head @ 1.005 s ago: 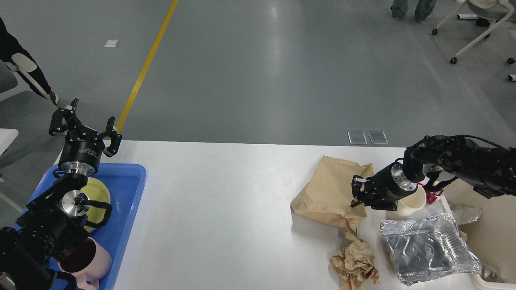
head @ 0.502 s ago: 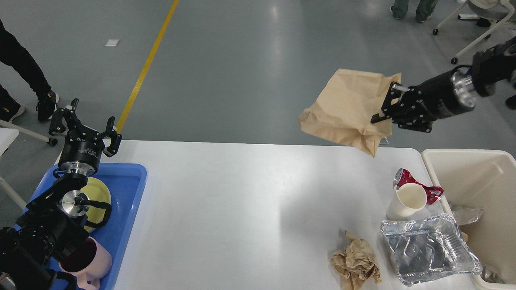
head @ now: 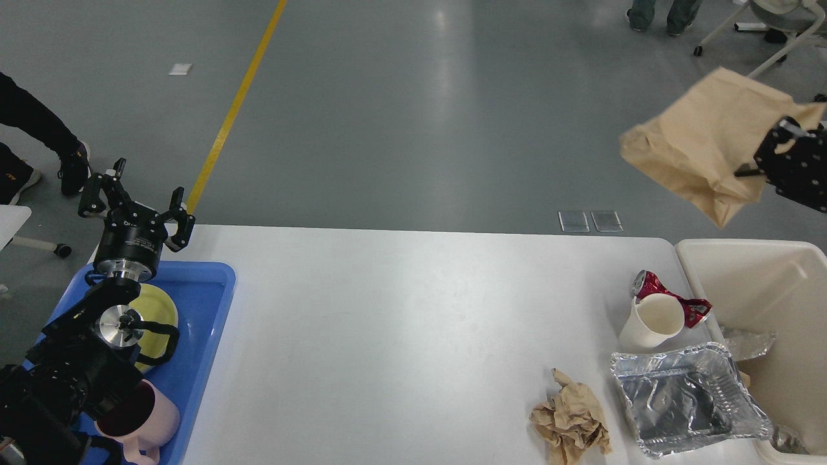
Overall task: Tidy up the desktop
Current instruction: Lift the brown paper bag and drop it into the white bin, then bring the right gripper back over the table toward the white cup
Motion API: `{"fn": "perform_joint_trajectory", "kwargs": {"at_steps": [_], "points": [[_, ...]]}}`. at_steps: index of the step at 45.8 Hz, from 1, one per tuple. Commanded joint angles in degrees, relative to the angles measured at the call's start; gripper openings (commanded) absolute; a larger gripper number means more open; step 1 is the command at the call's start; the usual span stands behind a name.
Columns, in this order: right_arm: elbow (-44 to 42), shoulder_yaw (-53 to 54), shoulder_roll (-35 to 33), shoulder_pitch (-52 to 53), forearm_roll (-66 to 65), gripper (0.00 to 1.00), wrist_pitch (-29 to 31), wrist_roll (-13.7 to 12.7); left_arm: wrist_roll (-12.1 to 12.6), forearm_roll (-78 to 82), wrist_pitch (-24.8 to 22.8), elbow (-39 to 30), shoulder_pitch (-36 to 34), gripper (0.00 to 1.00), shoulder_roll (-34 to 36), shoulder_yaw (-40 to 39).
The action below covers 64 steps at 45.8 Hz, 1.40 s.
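Grey shop floor with a yellow line (head: pixel 236 103) behind; white desktop (head: pixel 400 336) fills the lower frame, far edge running across mid-view. Left gripper (head: pixel 137 197) hovers over the far left corner, fingers spread wide, nothing between them. Below it, blue tray (head: pixel 205 323) sits at the left edge holding a yellow plate (head: pixel 158 310) and a pink mug (head: pixel 152 420), partly hidden by the arm. Right gripper (head: pixel 769 165) is high in the air beyond the far right corner, clamped on a brown paper bag (head: pixel 701 142) that hangs clear of the surface. Cream bin (head: pixel 756 284) stands just off the right edge. Near the right edge: white paper cup (head: pixel 649 323) touching a crushed red can (head: pixel 672 290), foil tray (head: pixel 688 397) in front of the cup, crumpled brown paper (head: pixel 572 426) beside it at the near edge.
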Motion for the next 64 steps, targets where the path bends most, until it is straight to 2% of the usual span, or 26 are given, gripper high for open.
{"fn": "perform_joint_trajectory", "kwargs": {"at_steps": [1,10,12,13,15,16,24,35,44,56,60,64], "points": [[-3.44,0.44,-0.68,-11.0,0.52,0.0,-8.98,0.01,0.0,0.03,-0.09,-0.08,0.0,0.96,0.0,0.0],[-7.13,1.14,-0.86,-24.71,0.88,0.02,-19.1,0.09,0.0,0.03,0.0,0.01,0.0,0.96,0.0,0.0],[-8.54,1.32,-0.68,-27.53,0.88,0.26,-20.94,0.09,0.0,0.03,-0.09,-0.08,0.0,0.96,0.0,0.0],[-9.33,1.32,-0.33,-28.93,0.88,0.45,-21.82,0.09,0.0,0.03,-0.09,0.01,0.0,0.96,0.0,0.0],[-10.82,1.49,-0.07,-31.48,0.88,0.92,-23.58,0.18,0.0,0.03,-0.09,0.01,0.0,0.96,0.0,0.0],[-11.44,1.75,0.19,-32.71,0.96,1.0,-24.2,0.36,0.0,0.03,0.0,0.01,0.0,0.96,0.0,0.0],[-11.27,3.52,1.43,-37.21,0.96,1.0,-24.38,0.36,0.0,0.03,-0.09,-0.08,0.0,0.96,0.0,0.0],[-10.83,2.55,5.03,-35.28,0.26,1.0,-24.2,0.18,0.0,0.03,-0.09,-0.08,0.0,0.96,0.0,0.0],[-6.53,-3.77,8.98,-17.89,-1.85,1.0,-21.13,0.01,0.0,-0.06,-0.09,0.01,0.0,0.96,0.0,0.0],[2.61,-17.39,24.88,1.54,-2.11,1.0,-17.18,0.01,-0.09,0.03,-0.09,0.01,0.0,0.96,0.0,0.0],[7.88,-19.25,29.19,8.65,-2.11,1.0,-12.53,0.01,0.0,-0.06,-0.09,0.01,0.0,0.96,0.0,0.0],[11.23,-18.99,32.01,15.6,-2.02,1.0,-3.31,0.09,-0.09,0.03,-0.09,0.01,0.0,0.96,0.0,0.0]]}}
